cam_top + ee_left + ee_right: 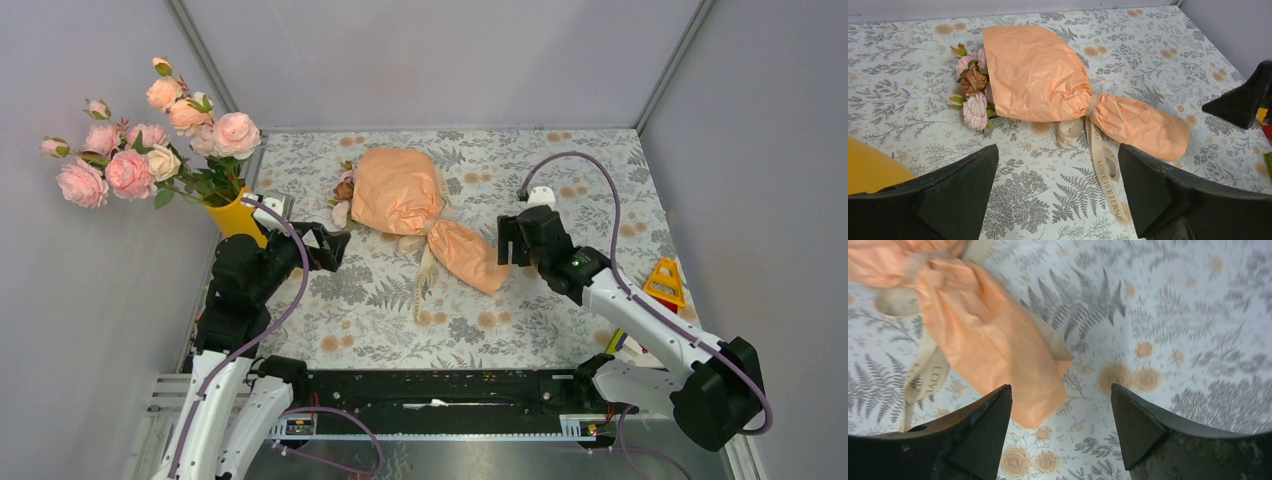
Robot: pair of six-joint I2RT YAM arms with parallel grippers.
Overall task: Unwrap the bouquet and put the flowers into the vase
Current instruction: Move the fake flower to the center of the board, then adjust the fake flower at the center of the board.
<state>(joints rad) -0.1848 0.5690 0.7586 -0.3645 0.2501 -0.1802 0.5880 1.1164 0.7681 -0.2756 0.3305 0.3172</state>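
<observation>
Item: bouquet (410,200), wrapped, flat on your bench (600,160). Left gripper (338,248) and right gripper (512,245): jaws released; right seemingly over its tail.

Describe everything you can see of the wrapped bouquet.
The bouquet lies on its side on the leaf-patterned tablecloth, wrapped in crinkled peach-orange paper. A beige lettered ribbon cinches it near the narrow end, tails trailing on the cloth. Small pink and brownish roses poke from the wide end. The right gripper stands open at its narrow tip.
</observation>
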